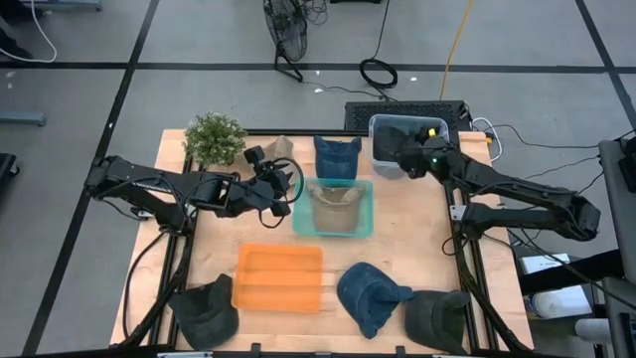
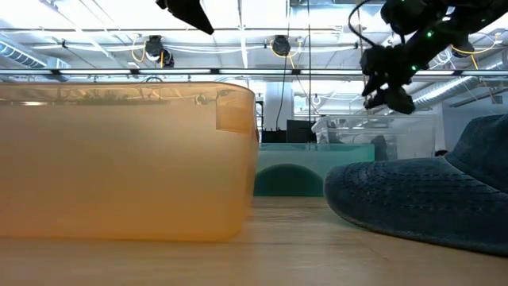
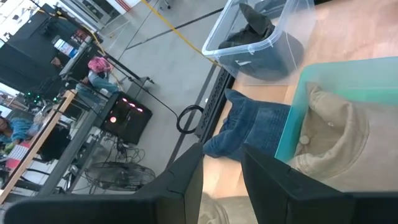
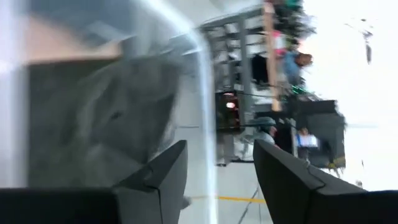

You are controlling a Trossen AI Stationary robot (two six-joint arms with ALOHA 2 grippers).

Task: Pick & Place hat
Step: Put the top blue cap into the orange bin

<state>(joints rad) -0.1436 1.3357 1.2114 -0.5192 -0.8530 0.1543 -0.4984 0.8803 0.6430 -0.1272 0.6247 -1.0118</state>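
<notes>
Several hats lie on the table. A beige hat (image 1: 334, 209) (image 3: 336, 134) rests in a teal bin (image 1: 366, 231). A dark hat (image 1: 415, 130) (image 4: 93, 118) sits in a clear bin (image 1: 383, 124) (image 3: 249, 53). A blue denim hat (image 1: 338, 156) (image 3: 252, 127) lies flat beyond the teal bin. My left gripper (image 1: 290, 185) (image 3: 222, 180) is open and hovers just left of the teal bin. My right gripper (image 1: 394, 159) (image 4: 217, 177) (image 2: 389, 94) is open above the clear bin's near-right part, holding nothing.
An empty orange bin (image 1: 278, 276) (image 2: 119, 159) stands near the table's front. Around it lie a blue hat (image 1: 370, 295) (image 2: 421, 199) and two dark hats (image 1: 206, 310) (image 1: 437, 318). Another beige hat (image 1: 281, 149) and a potted plant (image 1: 215, 137) are at the far left.
</notes>
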